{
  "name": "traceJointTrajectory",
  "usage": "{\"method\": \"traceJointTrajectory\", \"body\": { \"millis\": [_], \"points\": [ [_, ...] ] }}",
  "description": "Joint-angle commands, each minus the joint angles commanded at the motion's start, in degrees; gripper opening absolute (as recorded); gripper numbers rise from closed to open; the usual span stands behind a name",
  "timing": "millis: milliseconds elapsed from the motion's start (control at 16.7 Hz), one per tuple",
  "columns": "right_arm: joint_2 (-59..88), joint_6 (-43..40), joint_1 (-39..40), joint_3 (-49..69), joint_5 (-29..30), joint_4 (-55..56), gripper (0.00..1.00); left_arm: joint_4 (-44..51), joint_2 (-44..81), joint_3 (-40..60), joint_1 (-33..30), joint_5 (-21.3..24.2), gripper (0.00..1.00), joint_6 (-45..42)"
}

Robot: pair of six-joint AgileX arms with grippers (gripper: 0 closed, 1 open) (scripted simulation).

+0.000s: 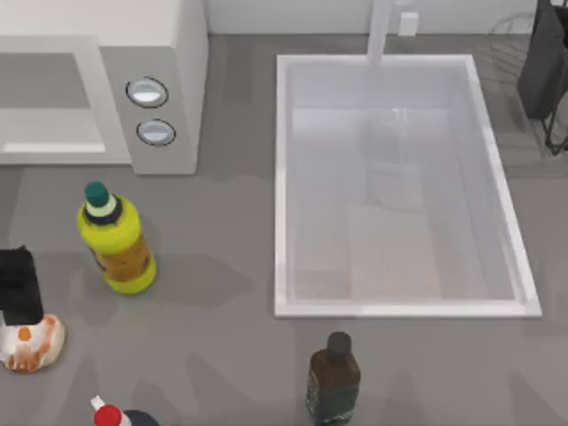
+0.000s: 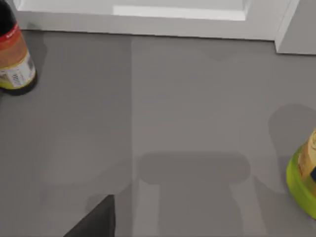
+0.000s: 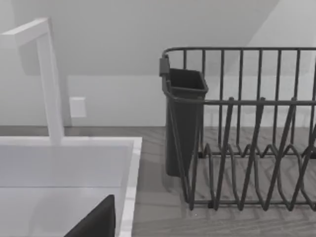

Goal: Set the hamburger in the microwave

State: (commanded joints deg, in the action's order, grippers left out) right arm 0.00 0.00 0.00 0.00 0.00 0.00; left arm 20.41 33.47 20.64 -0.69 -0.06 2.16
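Observation:
The hamburger (image 1: 32,344), a cream-tan lump with orange patches, lies on the grey table at the far left edge, near the front. My left gripper (image 1: 18,288) hangs directly over its far side, open, and its shadow on the table shows two prongs spread apart. One dark finger (image 2: 94,223) shows in the left wrist view, with no hamburger between the fingers there. The microwave (image 1: 169,53) stands at the back left, white, with two round dials (image 1: 147,91); its base (image 2: 148,22) lies ahead of the left wrist. My right gripper (image 1: 543,67) is parked at the back right, open.
A yellow bottle with a green cap (image 1: 115,241) stands between the hamburger and the microwave. A dark bottle (image 1: 333,380) and a red-capped bottle (image 1: 109,414) stand near the front edge. The white sink (image 1: 282,177) takes the right half. A dark dish rack (image 3: 247,128) stands by the right arm.

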Motion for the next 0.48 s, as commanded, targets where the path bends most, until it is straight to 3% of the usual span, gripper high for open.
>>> {"method": "traceJointTrajectory", "body": {
  "millis": [480],
  "points": [
    [0.00, 0.00, 0.00, 0.00, 0.00, 0.00, 1.00, 14.29, 23.09, 14.10, -0.52, -0.05, 1.00, 1.57]
  ]
}}
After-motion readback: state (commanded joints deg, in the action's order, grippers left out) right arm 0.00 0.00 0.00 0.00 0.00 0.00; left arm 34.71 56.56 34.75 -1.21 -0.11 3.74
